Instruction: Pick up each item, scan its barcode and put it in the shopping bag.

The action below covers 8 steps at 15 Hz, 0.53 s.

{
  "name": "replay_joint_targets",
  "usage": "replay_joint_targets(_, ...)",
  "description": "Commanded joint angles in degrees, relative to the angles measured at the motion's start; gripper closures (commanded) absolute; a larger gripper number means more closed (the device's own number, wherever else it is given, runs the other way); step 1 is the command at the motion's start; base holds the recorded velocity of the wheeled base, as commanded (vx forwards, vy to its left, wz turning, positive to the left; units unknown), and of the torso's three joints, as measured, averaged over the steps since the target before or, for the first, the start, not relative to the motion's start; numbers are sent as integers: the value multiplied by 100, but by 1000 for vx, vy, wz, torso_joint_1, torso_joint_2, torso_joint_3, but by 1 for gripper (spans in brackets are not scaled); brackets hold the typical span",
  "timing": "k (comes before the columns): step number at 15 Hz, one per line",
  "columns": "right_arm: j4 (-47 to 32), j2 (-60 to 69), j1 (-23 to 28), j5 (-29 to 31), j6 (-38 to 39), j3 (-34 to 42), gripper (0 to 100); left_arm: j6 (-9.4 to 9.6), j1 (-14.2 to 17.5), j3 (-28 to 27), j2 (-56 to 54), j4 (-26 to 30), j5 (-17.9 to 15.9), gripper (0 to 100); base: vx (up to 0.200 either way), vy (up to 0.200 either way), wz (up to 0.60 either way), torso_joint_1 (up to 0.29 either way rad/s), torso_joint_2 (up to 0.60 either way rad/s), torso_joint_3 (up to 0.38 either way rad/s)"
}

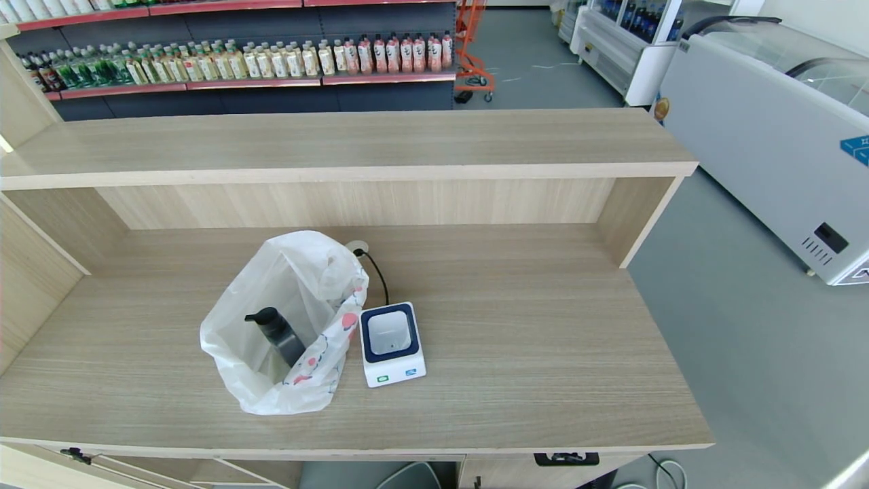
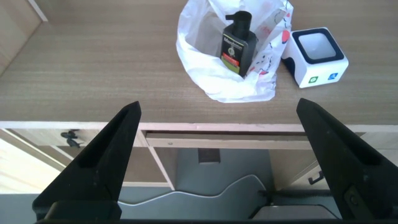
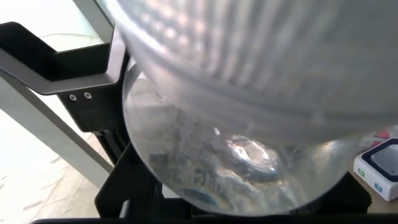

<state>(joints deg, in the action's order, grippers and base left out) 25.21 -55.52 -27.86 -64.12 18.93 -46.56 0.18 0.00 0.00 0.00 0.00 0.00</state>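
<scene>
A white plastic shopping bag (image 1: 271,353) with a red print stands open on the wooden counter (image 1: 529,339). A black pump bottle (image 1: 280,334) leans inside it, also seen from the left wrist as the black bottle (image 2: 238,45) with a red label in the bag (image 2: 211,74). A white scanner (image 1: 392,343) with a dark blue rim sits just right of the bag. My left gripper (image 2: 219,115) is open and holds nothing, low in front of the counter's front edge. My right gripper (image 3: 230,93) is shut on a clear plastic bottle (image 3: 249,155), very close to its camera.
A black cable (image 1: 377,275) runs from the scanner to a hole at the counter's back. A raised wooden ledge (image 1: 339,146) borders the counter behind, with a panel at the left. The scanner (image 3: 380,167) shows past the clear bottle. Freezers (image 1: 767,129) stand to the right.
</scene>
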Motion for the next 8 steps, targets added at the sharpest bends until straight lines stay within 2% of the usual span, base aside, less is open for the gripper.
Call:
replay_joint_targets(1,-16,278,122,5,-12,112,100,-1,0,0,9,0,0,0,0,0,0,0,0,0)
replay_joint_targets(8,-209,480,395,-4,-127,296,100,-1,0,0,9,0,0,0,0,0,0,0,0,0)
